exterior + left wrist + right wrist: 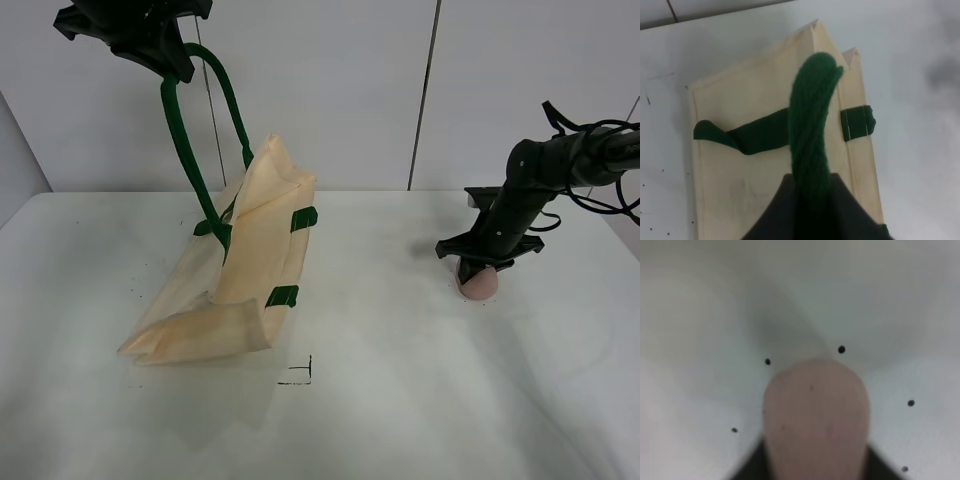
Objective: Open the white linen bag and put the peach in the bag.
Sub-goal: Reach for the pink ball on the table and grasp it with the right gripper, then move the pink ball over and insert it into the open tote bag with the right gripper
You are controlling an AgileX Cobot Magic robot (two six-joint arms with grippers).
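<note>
We judge the white linen bag (250, 250), centre-left, soft, light cloth; left gripper (175, 62), upper left, is closed on 1 green handle (185, 140), the best hold. Peach (477, 282), right on the table (400, 400), prob. bruisable; right gripper (485, 264) clamps its 2 sides.

Left arm: enters at the top left corner of the high view, raised well above the tabletop (400, 400); only its dark end section shows.
Left claw (172, 62): points downward, jaws closed on the green strap (185, 150). In the wrist view its dark fingers (765, 220) pinch the strap with no gap.
Right arm: black, comes in from the right edge with its elbow bent and its forearm sloping down toward the middle; cables loop off its upper part.
Right claw (478, 264): low at the tabletop, pointing down and straddling the peach (478, 284), with a dark finger (746, 471) just beside each flank. Whether it squeezes cannot be told.
</note>
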